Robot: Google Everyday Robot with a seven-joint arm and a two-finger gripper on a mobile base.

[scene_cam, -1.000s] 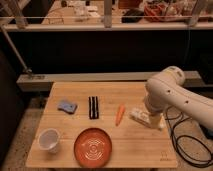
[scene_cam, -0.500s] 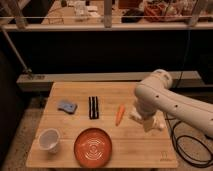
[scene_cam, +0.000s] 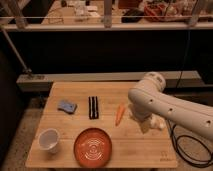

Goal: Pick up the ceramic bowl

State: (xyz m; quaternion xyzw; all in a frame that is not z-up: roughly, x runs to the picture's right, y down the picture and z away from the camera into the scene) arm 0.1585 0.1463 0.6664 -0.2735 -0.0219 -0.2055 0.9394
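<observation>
The ceramic bowl (scene_cam: 93,147) is a wide, shallow orange-red dish with white ring marks in its centre. It rests on the wooden table (scene_cam: 142,150) near the front edge, a little left of the middle. My white arm reaches in from the right. Its gripper (scene_cam: 146,123) hangs well above the table's right part, to the right of and behind the bowl, apart from it. The gripper is open and holds nothing.
A small white cup (scene_cam: 49,140) stands left of the bowl. Behind it lie a blue sponge (scene_cam: 66,105), a black bar-shaped item (scene_cam: 93,107) and an orange carrot (scene_cam: 119,114). A black cable (scene_cam: 187,150) loops on the floor at the right.
The arm has swung left over the table's right side, bringing its big white link closer to the carrot. The bowl and the other items have not moved.
</observation>
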